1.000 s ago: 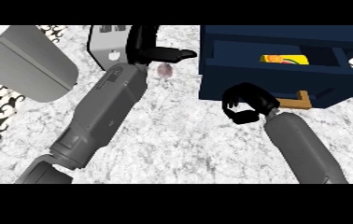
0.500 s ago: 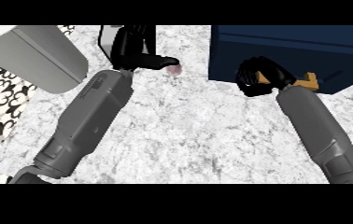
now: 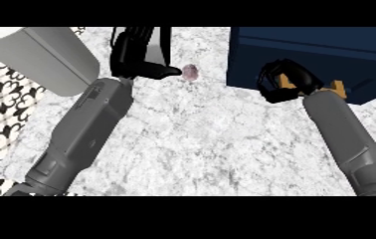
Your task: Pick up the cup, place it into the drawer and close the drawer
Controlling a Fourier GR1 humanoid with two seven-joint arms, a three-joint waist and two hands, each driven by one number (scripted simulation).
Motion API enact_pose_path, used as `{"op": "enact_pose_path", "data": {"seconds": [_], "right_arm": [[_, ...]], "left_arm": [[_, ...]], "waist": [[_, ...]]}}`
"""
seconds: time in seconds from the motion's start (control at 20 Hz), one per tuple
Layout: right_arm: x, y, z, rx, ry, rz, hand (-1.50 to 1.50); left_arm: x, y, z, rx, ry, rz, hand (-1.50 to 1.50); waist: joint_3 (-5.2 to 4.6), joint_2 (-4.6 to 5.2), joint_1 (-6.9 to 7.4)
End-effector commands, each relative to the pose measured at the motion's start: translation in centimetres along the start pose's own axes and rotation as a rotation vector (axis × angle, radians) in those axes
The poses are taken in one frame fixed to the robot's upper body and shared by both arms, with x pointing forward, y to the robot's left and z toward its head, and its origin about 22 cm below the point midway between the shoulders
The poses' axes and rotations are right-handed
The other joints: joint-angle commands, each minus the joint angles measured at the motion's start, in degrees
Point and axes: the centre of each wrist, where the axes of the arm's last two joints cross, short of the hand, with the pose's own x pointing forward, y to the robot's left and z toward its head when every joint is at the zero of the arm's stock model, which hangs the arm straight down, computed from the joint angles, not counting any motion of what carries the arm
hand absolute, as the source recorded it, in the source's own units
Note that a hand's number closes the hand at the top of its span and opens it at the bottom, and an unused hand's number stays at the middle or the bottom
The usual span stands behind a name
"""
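Cups: you have one, a yellow one shut in the drawer; a small pinkish round object is on the white marbled desk at twelve o'clock, just beside the left robot hand, whose fingers are straight and hold nothing. You cannot tell the cup's axis. The right robot hand, curled and empty, sits against one navy drawer at two o'clock.

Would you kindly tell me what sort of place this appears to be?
Probably a kitchen: a white marbled counter, a dark blue drawer unit at the right, and a small pale round object near the left hand.
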Motion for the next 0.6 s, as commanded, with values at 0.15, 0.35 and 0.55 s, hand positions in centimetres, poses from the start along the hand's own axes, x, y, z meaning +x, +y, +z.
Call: {"op": "enact_pose_path", "data": {"seconds": [0.15, 0.35, 0.55], "right_arm": [[5.2, -8.6, -0.4, -0.231, -0.017, 0.093, 1.5], [5.0, -9.7, 0.6, -0.223, -0.034, 0.055, 1.5], [4.8, -10.0, 1.1, -0.214, -0.03, 0.05, 1.5]], "left_arm": [[-0.2, 0.5, 0.7, -0.013, 0.018, 0.024, -1.5], [-0.1, 0.8, 0.8, -0.033, 0.019, 0.033, -1.5], [-0.2, 0.7, 1.1, -0.037, 0.02, 0.04, -1.5]], "waist": [[-0.59, 1.25, 3.03], [-0.6, 1.19, 3.34], [-0.6, 1.18, 3.28]]}}
